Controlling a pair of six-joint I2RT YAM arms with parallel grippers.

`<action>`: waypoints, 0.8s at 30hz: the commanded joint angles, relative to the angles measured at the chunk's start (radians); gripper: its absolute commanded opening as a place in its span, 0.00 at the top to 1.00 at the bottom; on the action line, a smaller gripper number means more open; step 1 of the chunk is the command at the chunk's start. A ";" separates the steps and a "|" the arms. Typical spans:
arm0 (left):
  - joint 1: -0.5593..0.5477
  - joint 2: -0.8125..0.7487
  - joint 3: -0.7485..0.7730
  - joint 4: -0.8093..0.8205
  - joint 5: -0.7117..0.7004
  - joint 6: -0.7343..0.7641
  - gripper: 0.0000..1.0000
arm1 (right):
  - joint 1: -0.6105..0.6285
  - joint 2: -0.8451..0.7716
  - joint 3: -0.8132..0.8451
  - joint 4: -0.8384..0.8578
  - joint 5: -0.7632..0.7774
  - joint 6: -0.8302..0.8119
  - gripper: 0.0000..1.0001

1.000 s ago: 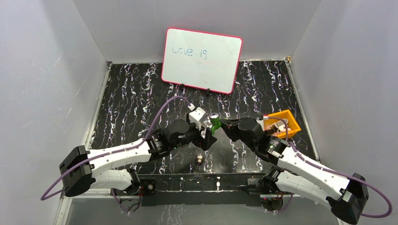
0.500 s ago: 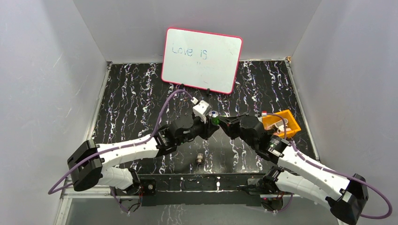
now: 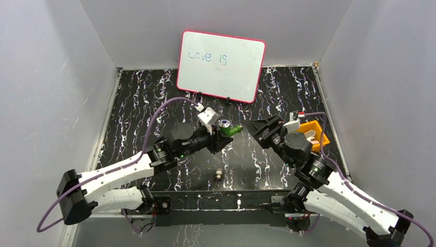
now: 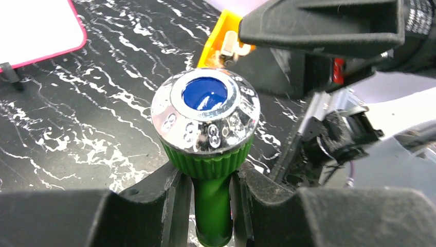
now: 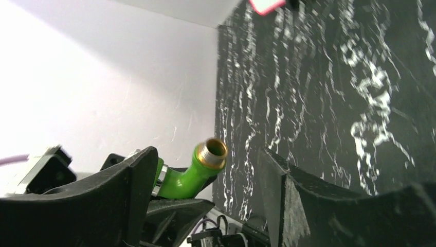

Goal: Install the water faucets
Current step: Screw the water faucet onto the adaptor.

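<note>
- The left gripper (image 3: 220, 138) is clamped narrowly on the green tap (image 3: 231, 129). The left wrist view shows its two black fingers (image 4: 154, 198) pressed against either side of the green stem just below the knob.
- The tap is held up off the table (image 3: 139, 110), over its middle, a little nearer than the whiteboard (image 3: 221, 66).
- The round knob (image 4: 205, 110), silver with a blue centre, faces up towards the left wrist camera.
- The tap's angled green body bends out to the right and ends in a metal threaded fitting (image 5: 212, 151) that looks brass-coloured in the right wrist view.
- The right gripper (image 3: 258, 129) stands wide open and holds nothing. It sits just to the right of the tap, with a small gap between them.
- From the right wrist camera, the threaded end shows in the space between that gripper's two fingers, touching neither.
- An orange tray (image 3: 313, 135) sits on the right side of the table, partly hidden behind the right arm's wrist.
- A small metal piece (image 3: 218, 175) lies on the table nearer than the tap, well apart from both grippers.
</note>
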 commanded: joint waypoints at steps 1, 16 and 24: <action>0.009 -0.113 0.072 -0.131 0.142 0.023 1.00 | 0.001 -0.106 -0.017 0.256 -0.049 -0.449 0.20; 0.014 -0.182 0.251 -0.378 0.597 -0.047 1.00 | 0.002 0.078 0.352 0.113 -1.019 -1.071 0.21; 0.014 -0.199 0.285 -0.420 0.597 -0.024 1.00 | 0.002 0.134 0.432 -0.089 -1.074 -1.161 0.27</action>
